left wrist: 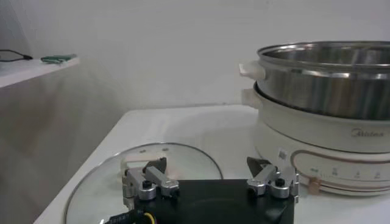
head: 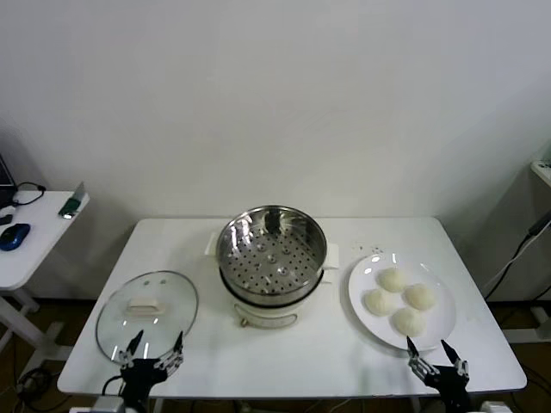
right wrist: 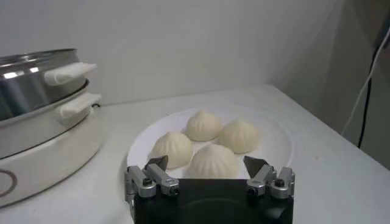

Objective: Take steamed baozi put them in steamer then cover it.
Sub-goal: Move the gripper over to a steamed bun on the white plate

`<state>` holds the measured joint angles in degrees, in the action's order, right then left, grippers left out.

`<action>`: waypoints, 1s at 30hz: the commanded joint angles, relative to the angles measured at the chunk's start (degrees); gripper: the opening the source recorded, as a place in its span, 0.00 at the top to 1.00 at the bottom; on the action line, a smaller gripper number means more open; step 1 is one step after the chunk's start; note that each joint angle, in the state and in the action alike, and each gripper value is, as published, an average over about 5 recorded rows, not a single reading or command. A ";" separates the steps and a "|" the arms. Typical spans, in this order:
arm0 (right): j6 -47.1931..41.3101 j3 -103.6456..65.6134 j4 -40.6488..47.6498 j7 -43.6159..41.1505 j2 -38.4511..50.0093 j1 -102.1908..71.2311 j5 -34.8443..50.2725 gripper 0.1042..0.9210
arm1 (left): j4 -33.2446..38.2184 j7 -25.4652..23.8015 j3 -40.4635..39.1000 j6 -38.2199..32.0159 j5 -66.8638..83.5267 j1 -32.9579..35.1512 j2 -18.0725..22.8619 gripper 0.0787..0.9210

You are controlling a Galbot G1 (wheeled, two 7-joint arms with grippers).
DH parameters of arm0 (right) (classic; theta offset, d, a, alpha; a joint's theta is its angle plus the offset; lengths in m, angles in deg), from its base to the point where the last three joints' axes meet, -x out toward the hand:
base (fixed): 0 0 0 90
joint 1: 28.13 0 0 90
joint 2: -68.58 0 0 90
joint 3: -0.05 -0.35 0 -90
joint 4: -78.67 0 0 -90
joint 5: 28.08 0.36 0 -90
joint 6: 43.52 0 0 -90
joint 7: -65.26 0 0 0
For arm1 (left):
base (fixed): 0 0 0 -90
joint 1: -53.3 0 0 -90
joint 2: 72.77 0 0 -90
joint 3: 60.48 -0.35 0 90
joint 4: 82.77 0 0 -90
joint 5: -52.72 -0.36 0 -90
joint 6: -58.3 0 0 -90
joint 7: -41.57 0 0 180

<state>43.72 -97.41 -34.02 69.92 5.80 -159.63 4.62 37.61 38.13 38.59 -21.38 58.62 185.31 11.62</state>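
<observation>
Several cream-white baozi [head: 399, 301] lie on a flat white plate [head: 363, 308] at the table's right; they also show in the right wrist view [right wrist: 210, 161]. The steel steamer [head: 271, 258] with its perforated tray stands uncovered at the table's middle, on a cream base [left wrist: 317, 137]. The glass cover [head: 146, 312] with a cream handle lies flat at the left; it also shows in the left wrist view [left wrist: 177, 159]. My left gripper [head: 155, 350] is open at the cover's near edge. My right gripper [head: 432, 352] is open at the plate's near edge, just short of the nearest baozi.
The white table [head: 327, 353] ends just behind both grippers. A side desk [head: 39, 232] with a blue mouse [head: 14, 235] stands at the far left. A cable [head: 516, 254] hangs at the far right. A wall rises behind the table.
</observation>
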 commanded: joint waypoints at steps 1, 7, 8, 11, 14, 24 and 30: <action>-7.66 -1.03 -0.31 0.18 2.39 8.11 -5.55 0.12 | 0.12 -0.04 -0.02 0.08 -0.32 0.07 0.04 0.12; -14.47 2.50 4.13 0.45 12.87 24.91 -12.80 0.12 | 0.52 -0.17 0.05 0.14 -0.17 0.21 -0.20 0.12; -15.17 3.78 5.71 -0.12 15.07 28.07 -13.40 0.12 | 0.58 -0.21 0.06 0.13 -0.14 0.20 -0.28 0.12; -16.72 9.28 10.87 -4.29 22.69 37.02 -14.55 0.12 | 0.77 -0.27 0.10 0.10 -0.04 0.07 -0.51 0.12; -16.86 16.05 15.59 -12.11 30.32 45.20 -17.12 0.12 | 0.90 -0.32 0.14 0.04 0.04 -0.05 -0.68 0.12; -8.15 46.71 26.68 -42.06 43.45 72.68 -29.83 0.12 | 0.38 -0.63 -0.22 0.01 -0.20 -0.87 -0.54 0.12; 2.38 77.87 37.20 -56.96 41.66 102.73 -35.92 0.12 | 0.58 -1.11 -0.49 0.03 -0.96 -0.74 -0.24 0.12</action>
<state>37.44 -54.78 -9.60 35.12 40.91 -92.89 -21.91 38.13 37.12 38.15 -21.40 57.85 184.64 11.30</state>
